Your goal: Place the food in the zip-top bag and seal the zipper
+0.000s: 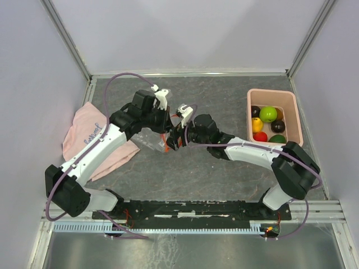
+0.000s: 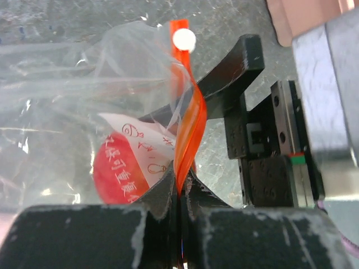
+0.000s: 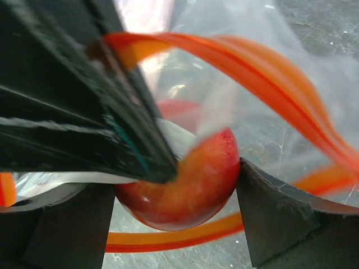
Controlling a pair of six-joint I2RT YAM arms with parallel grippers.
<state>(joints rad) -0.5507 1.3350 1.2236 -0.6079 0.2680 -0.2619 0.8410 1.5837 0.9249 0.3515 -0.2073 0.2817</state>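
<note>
One red fruit [image 3: 188, 182] in right hand [image 3: 176, 217]

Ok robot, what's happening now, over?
Left tool pinching zipper. Right tool holding red fruit inside bag mouth. Left tool crowds the opening.

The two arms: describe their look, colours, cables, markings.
Both the left arm and right arm have white links with black joints and bases. A purple cable loops along each. The fingers are black, scuffed white at the edges; no markings legible.
</note>
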